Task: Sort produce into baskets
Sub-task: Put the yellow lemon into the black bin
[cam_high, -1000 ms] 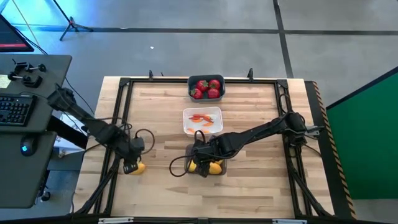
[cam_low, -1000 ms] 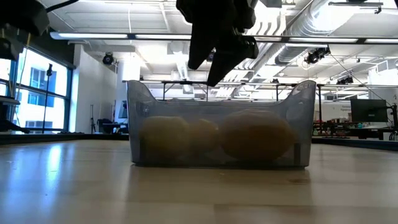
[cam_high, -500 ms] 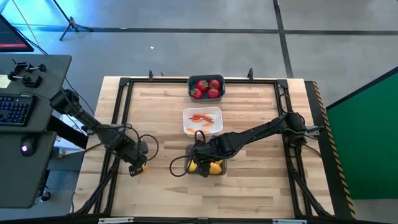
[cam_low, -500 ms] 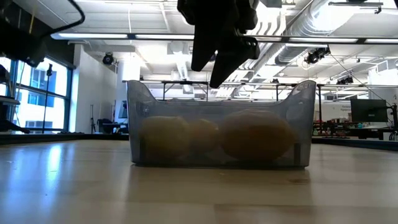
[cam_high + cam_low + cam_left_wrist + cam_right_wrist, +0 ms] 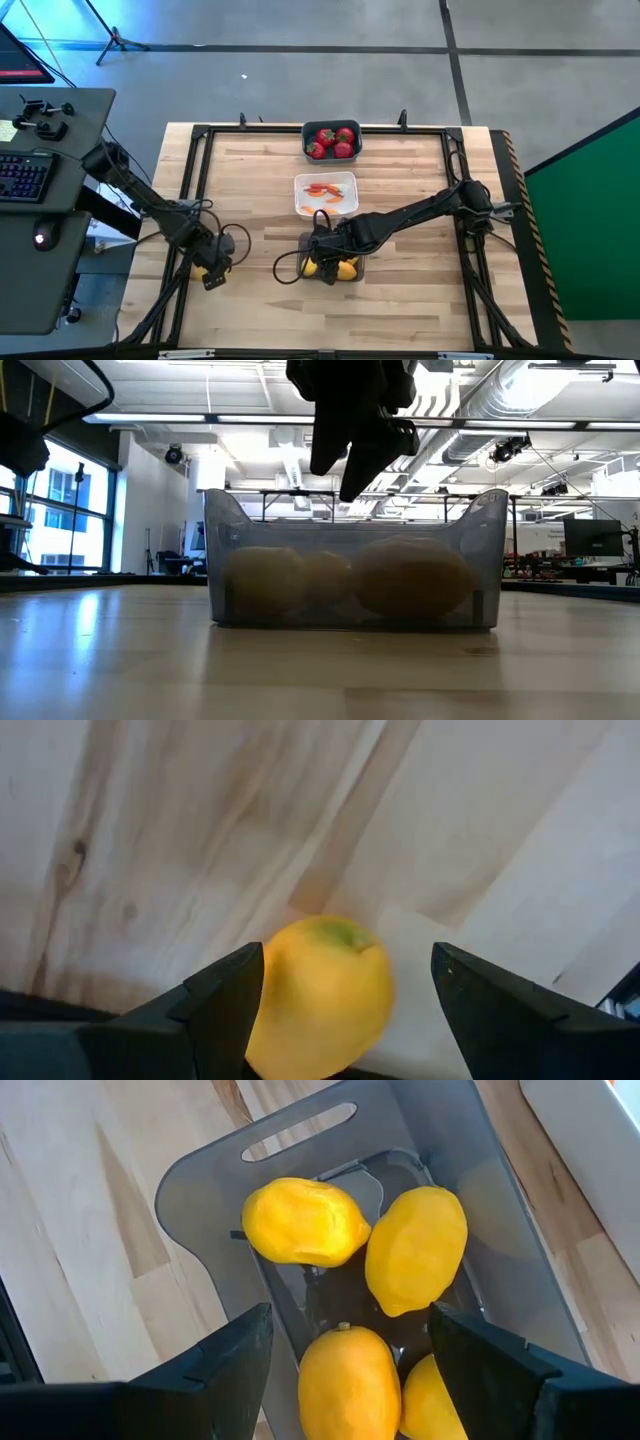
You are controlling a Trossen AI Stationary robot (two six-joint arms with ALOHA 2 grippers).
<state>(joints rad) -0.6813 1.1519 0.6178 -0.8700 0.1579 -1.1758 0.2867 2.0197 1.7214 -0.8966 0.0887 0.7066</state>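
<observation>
A loose yellow lemon [image 5: 320, 995] lies on the wooden table near its left edge. My left gripper [image 5: 212, 276] stands open over it with a finger on each side. My right gripper [image 5: 350, 1380] hangs open above the translucent dark grey basket [image 5: 335, 268], which holds several lemons [image 5: 415, 1250]. In the low view my right gripper [image 5: 350, 435] is just over that basket's rim [image 5: 350, 525]. The white basket [image 5: 326, 194] holds orange carrot pieces. The dark blue-grey basket [image 5: 332, 140] holds red strawberries. My left gripper has its fingers on either side of the lemon, coming from above. A gap shows between the lemon and one finger [image 5: 490, 1010]. Whether the other finger [image 5: 215, 1010] touches the lemon's side [image 5: 262, 1000], I cannot tell.
The three baskets stand in a row down the table's middle, from far to near. A black frame rail [image 5: 190, 190] runs around the table top. A desk with a keyboard [image 5: 25, 175] stands beyond the left edge. Bare wood lies to the right of the baskets.
My left gripper has shifted a little toward the table's near edge, its arm swinging along the left side. My right gripper has kept still over the grey basket.
</observation>
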